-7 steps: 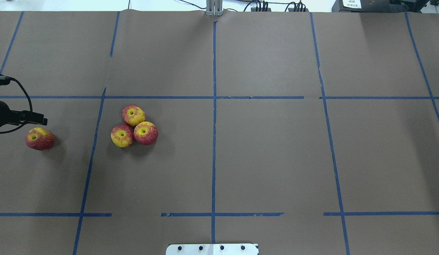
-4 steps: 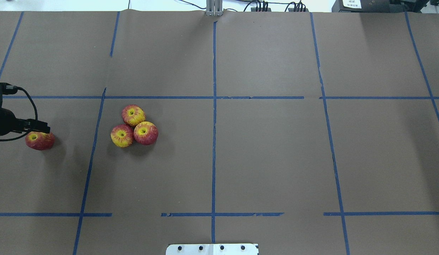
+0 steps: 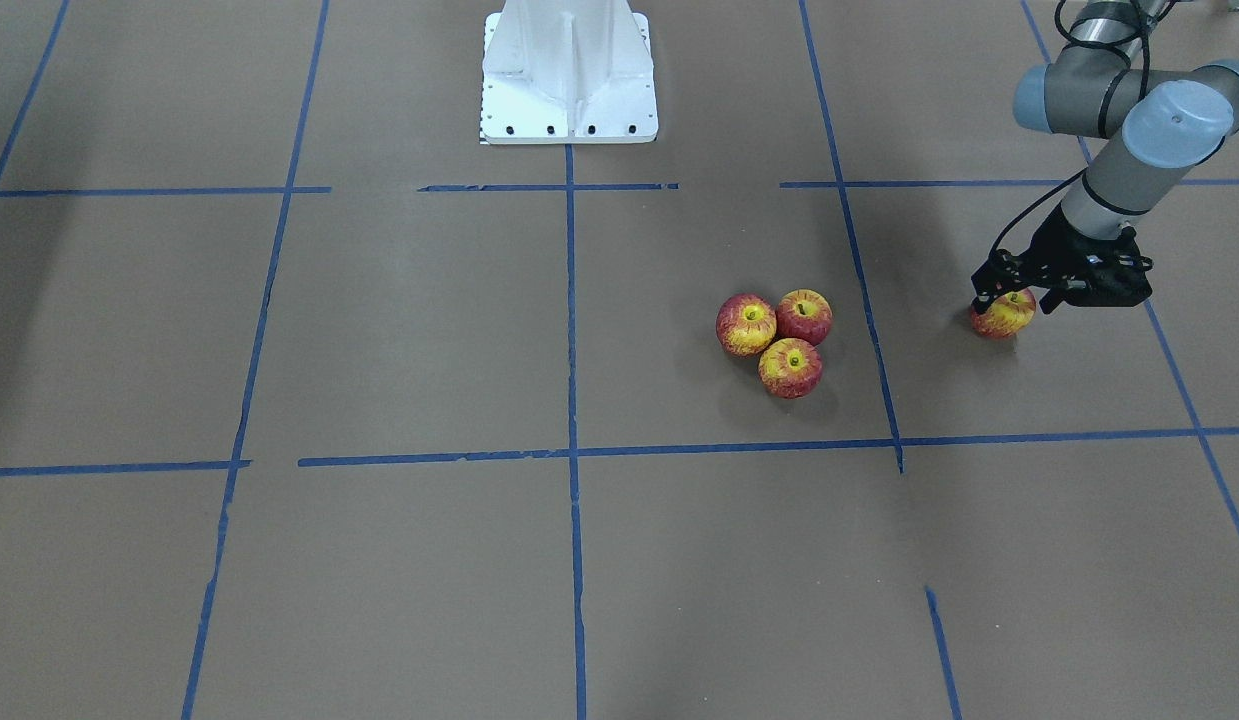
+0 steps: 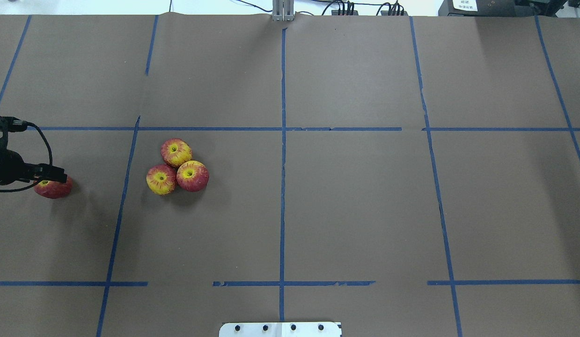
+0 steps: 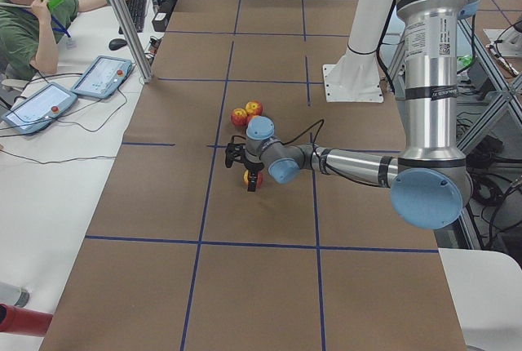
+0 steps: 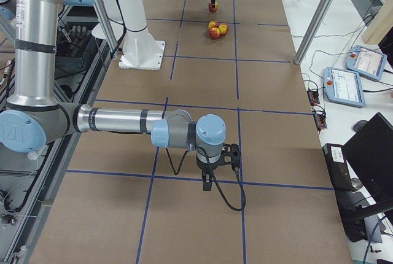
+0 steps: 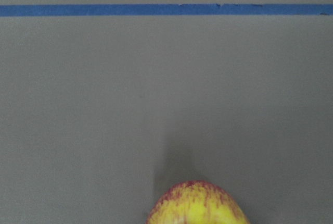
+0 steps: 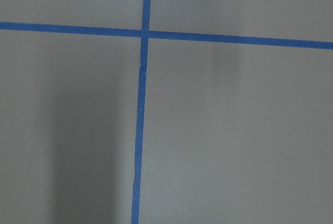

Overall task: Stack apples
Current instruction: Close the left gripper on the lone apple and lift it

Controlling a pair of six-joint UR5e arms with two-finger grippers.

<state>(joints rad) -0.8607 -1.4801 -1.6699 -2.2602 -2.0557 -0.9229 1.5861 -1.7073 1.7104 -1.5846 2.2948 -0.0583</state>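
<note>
Three apples [image 4: 176, 152] [image 4: 161, 179] [image 4: 192, 176] sit touching in a cluster left of the table's middle; they also show in the front view [image 3: 790, 367]. A fourth apple [image 4: 55, 188] lies alone near the left edge. My left gripper [image 4: 50, 180] is open and low over this lone apple [image 3: 1002, 315], with one finger on each side. The left wrist view shows only the top of that apple [image 7: 196, 206]. My right gripper [image 6: 212, 181] shows only in the exterior right view, hanging over bare table far from the apples; I cannot tell whether it is open or shut.
Blue tape lines [image 4: 282, 140] grid the brown table cover. The white robot base [image 3: 569, 100] stands at the near middle edge. An operator [image 5: 24, 16] and tablets [image 5: 102, 76] are at a side table beyond the far edge.
My left gripper has moved toward me and down onto the lone apple, now covering its top. The apples have not moved.
</note>
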